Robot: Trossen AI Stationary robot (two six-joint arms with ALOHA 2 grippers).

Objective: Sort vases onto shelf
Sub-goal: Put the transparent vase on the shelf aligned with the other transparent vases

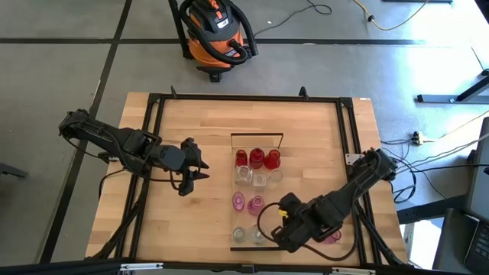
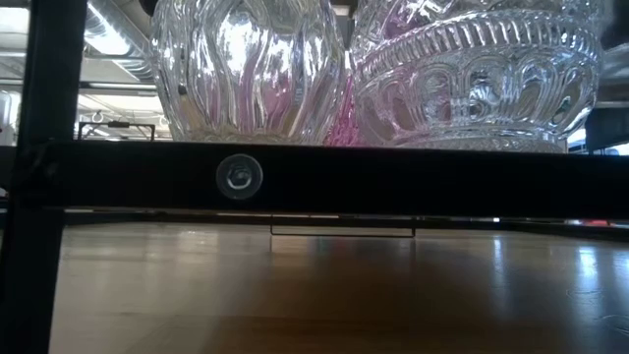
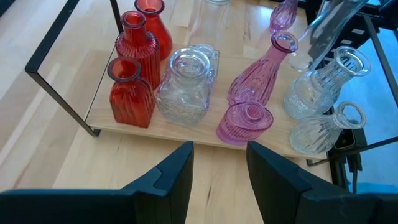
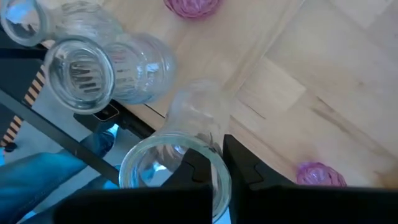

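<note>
Right gripper [image 4: 214, 165] clenched on clear vase's [image 4: 177, 165] rim | left gripper [image 3: 219, 168] released, facing shelf [image 3: 186, 127]

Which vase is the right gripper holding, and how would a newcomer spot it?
Start at the pale shelf in the middle of the table, then follow it to its near end, where the right gripper reaches in. Its fingers pinch the rim of a clear glass vase. Unlike the clear vases beside it, it is the only one gripped.
</note>
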